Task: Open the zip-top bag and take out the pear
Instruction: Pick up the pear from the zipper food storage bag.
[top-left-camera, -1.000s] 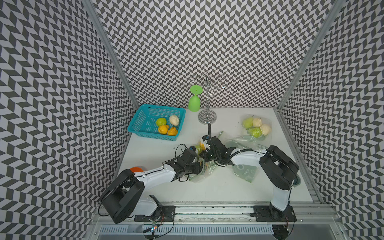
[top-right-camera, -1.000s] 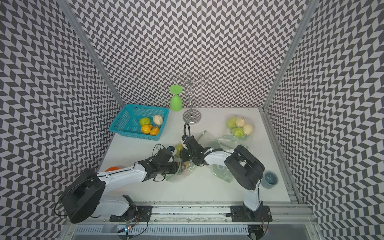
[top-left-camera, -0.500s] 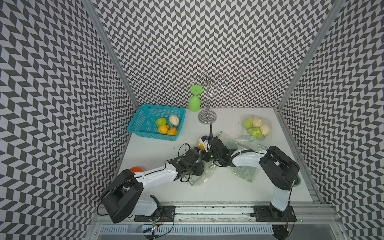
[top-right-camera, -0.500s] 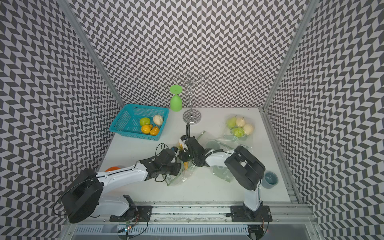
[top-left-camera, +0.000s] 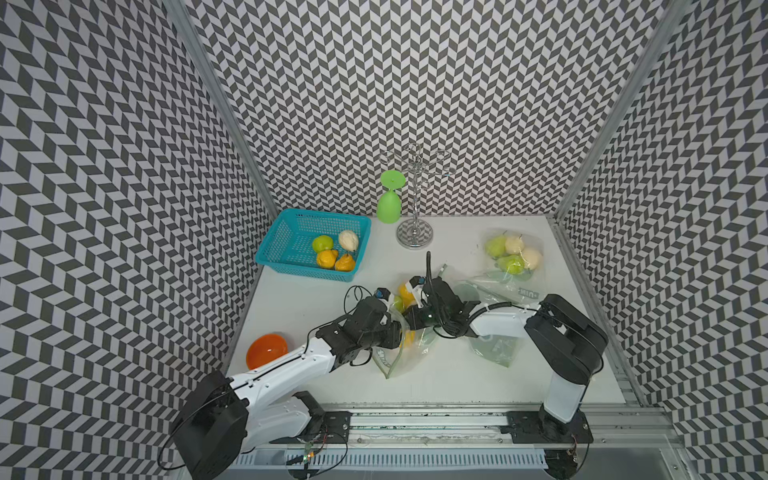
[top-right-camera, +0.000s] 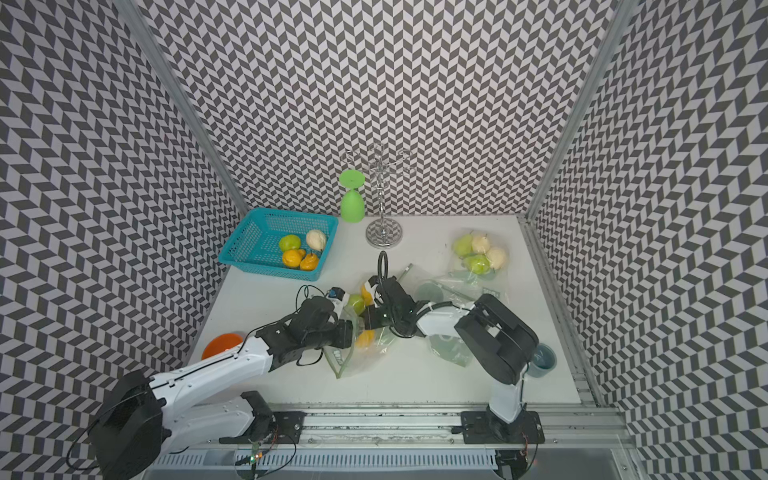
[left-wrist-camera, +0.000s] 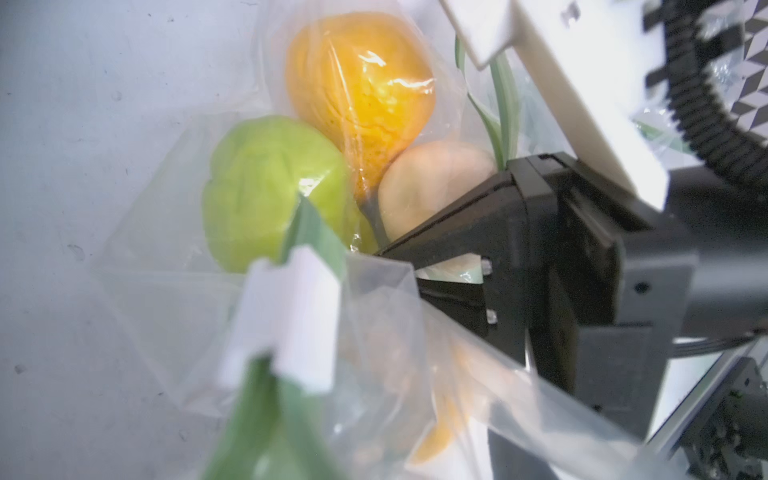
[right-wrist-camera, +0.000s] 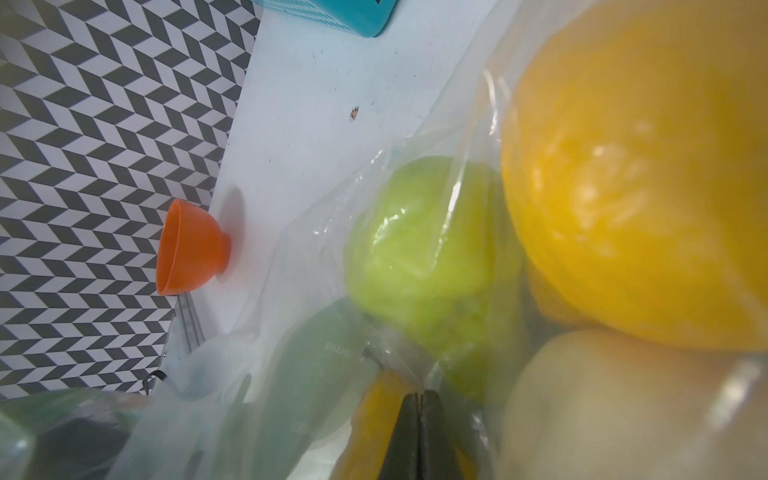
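Note:
A clear zip-top bag (top-left-camera: 399, 361) with a green zip strip and a white slider (left-wrist-camera: 286, 316) lies mid-table between both arms. It holds an orange pear (left-wrist-camera: 357, 79), a green pear (left-wrist-camera: 266, 187) and a cream pear (left-wrist-camera: 428, 183). My right gripper (right-wrist-camera: 420, 399) is shut on the bag's film near the mouth, also seen in both top views (top-left-camera: 409, 322). My left gripper (top-left-camera: 395, 334) reaches into the mouth from the left. Another orange pear (top-left-camera: 408, 338) sits right at its tips. Film hides its fingers, so its grip is unclear.
A teal basket (top-left-camera: 291, 245) with several pears stands at the back left. A green glass (top-left-camera: 389, 208) hangs on a metal rack (top-left-camera: 413, 237). A second bag of pears (top-left-camera: 513, 253) and flat bags (top-left-camera: 494, 349) lie to the right. An orange bowl (top-left-camera: 267, 351) and a blue-grey cup (top-right-camera: 543, 359) stand near the front.
The left gripper has risen at the bag's mouth. The bag has been pulled up a little at the mouth, and its lower corner now trails toward the front edge.

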